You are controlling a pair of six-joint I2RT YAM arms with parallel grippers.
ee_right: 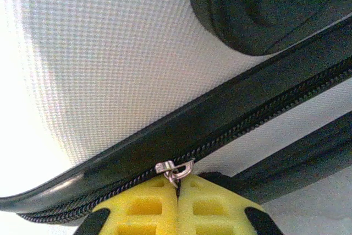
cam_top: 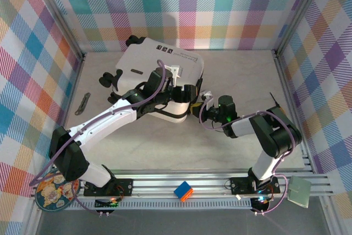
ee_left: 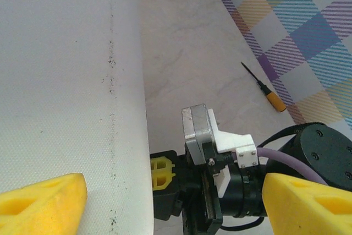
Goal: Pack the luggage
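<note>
Your right claw (ee_right: 177, 193) is clenched on the small metal zipper pull (ee_right: 175, 170) of the white suitcase (cam_top: 157, 61). The pull is pinched between the claw's yellow fingertips (ee_right: 143, 207), right at the black zipper seam (ee_right: 258, 115). A black fitting (ee_right: 264, 9) sits at 1 o'clock from the pull.

From above, the suitcase lies flat on the table (cam_top: 236, 70), toward 11 o'clock from the table's middle. The right claw meets it at its 4 o'clock corner.

Your left claw (ee_left: 175, 205) is released, spread wide and grasping nothing, with one yellow finger (ee_left: 44, 205) over the white shell. In the left wrist view, a screwdriver (ee_left: 265, 89) lies on the table at 1 o'clock, well apart from the suitcase.
</note>
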